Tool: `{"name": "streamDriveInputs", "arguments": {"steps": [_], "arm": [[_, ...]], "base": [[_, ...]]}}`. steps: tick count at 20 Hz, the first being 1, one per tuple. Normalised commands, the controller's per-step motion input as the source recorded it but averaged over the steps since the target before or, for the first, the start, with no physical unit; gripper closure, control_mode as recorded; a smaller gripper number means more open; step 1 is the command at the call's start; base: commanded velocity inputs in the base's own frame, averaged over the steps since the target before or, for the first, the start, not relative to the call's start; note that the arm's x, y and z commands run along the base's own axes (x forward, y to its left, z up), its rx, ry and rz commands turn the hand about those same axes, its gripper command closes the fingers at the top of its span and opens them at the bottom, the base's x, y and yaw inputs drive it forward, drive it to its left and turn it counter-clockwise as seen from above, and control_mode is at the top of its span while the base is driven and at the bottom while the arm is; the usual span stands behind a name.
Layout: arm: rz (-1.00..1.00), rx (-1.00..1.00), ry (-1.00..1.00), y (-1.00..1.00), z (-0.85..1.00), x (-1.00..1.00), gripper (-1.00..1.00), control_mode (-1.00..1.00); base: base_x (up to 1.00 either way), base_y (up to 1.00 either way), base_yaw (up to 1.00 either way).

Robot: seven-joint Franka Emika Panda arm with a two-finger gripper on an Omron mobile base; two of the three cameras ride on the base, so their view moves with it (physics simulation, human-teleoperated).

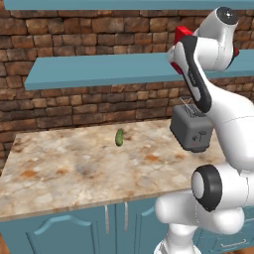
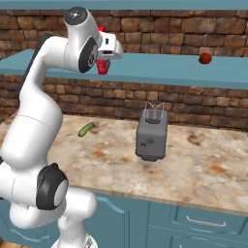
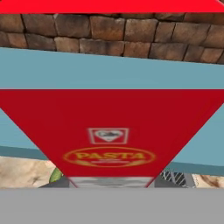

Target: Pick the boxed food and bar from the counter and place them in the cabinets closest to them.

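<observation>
Pretty standard white arm (image 1: 225, 114), all glossy rounded shells with chunky bulges at the joints. Each joint has a dark cap or black ring, with grey discs in the middle. The hand (image 2: 109, 46) is a white block with black trim.

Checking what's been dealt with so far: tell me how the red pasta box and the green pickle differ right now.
The red pasta box is held up in the shut gripper at shelf height; the pickle lies loose on the counter. The box is flat-faced, printed and larger; the pickle is small, rounded and plain green. Both are food items.
</observation>
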Motion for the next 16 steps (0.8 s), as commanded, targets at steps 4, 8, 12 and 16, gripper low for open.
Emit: {"name": "streamDriveInputs", "arguments": {"steps": [4,8,12,16], "arm": [[-0.01,0.00,0.00,0.00,0.00,0.24,1.00,-1.00],[0.00,0.00,0.00,0.00,-0.01,0.21,1.00,-1.00],[0.00,0.00,0.00,0.00,-0.05,0.17,1.00,-1.00],[0.00,0.00,0.00,0.00,-0.09,0.14,1.00,-1.00]], "base": [[0.00,0.00,0.00],[0.00,0.00,0.00],[0.00,0.00,0.00],[0.00,0.00,0.00]]}}
